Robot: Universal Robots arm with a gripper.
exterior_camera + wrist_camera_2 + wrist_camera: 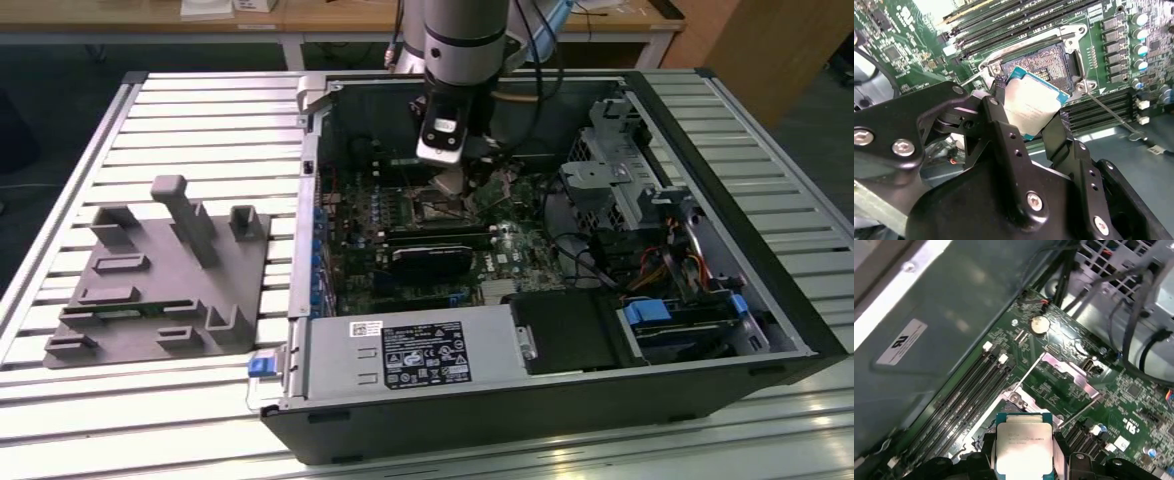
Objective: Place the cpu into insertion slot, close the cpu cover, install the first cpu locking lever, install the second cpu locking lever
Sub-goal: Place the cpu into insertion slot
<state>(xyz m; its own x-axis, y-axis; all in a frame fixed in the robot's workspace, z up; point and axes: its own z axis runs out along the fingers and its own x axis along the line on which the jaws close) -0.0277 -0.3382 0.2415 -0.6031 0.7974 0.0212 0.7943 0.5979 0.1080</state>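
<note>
As the tool [1029, 106] hangs inside an opened desktop computer, its two black fingers [1006, 135] are drawn in to the width of the cpu [1031, 102] and clamp it by opposite edges. The chip is tilted, its silvery top showing, and it appears to be clear of the board rather than seated.

Just beyond the chip lies the insertion slot [1046, 62], its dark pin field bare inside a silvery border. In the first wrist view the cpu cover [1066, 371] stands swung back from the socket. Two thin locking levers [1029, 371] angle away loose, neither one hooked down.

Long black memory slots [1019, 20] run beside the socket on the green motherboard [899, 52]. In the exterior view the arm [461, 40] reaches down into the computer case [761, 270], which lies on its side on a slatted tabletop [200, 110]. A grey fixture block [160, 270] sits on the exterior view's left.

The likeliest trouble from here is the tilt — a chip lowered at this angle would meet the socket with one corner first and could bend the fine pins. A small offset or twist against the border would leave it perched on the rim instead of dropping in. The grip on thin edges also looks slender, so a slip could drop the chip onto the exposed contacts. The loose levers lie close enough to snag a finger.
</note>
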